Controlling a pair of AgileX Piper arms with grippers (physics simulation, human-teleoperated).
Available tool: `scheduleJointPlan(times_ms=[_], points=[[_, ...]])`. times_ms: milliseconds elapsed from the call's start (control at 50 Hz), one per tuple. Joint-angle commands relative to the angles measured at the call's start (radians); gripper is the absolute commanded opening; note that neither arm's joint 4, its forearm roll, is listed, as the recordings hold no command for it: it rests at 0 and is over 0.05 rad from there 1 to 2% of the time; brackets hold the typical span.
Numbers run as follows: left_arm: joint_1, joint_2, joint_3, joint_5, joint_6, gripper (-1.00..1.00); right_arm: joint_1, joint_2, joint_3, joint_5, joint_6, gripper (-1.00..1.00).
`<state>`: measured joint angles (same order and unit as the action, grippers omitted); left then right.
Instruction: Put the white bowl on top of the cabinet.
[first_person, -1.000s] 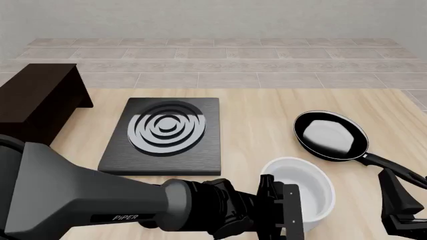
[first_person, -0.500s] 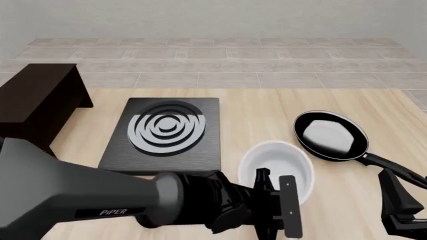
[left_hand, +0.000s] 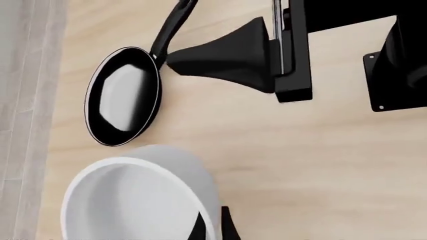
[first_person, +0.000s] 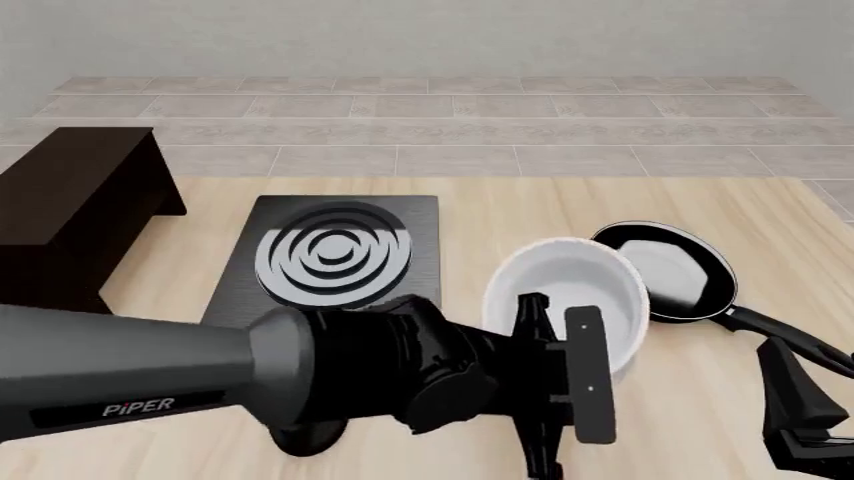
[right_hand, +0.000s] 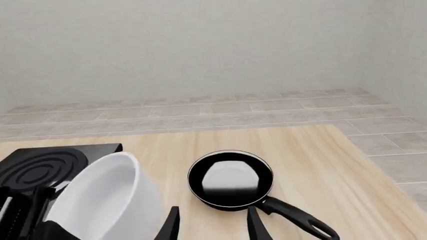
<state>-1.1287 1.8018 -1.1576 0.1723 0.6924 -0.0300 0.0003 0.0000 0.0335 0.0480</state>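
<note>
White bowl (first_person: 567, 295): raised off the table (first_person: 534, 215), tilted, rim clamped in left gripper (first_person: 558, 335); sits between stove plate (first_person: 331, 262) and frying pan (first_person: 674, 275). Cabinet (first_person: 74, 205): far left, flat top bare. Right gripper (right_hand: 212, 226): fingers parted, holding nothing, near table's right edge beside the pan handle

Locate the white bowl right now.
Front view: the white bowl is right of centre, held by its near rim in the left gripper, between the stove plate and the frying pan, overlapping the pan's left edge.
</note>
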Motion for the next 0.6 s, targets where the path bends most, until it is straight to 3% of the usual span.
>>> scheduleJointPlan(times_ms=[20,600], points=[[0.038,-0.073,0.011,-0.009,0.025,-1.0,0.001,0.0,0.0,0.0,0.0,1.0],[0.209,-0.254,0.019,0.068,-0.027,-1.0,0.0,0.0,0.0,-0.001,-0.008,1.0]])
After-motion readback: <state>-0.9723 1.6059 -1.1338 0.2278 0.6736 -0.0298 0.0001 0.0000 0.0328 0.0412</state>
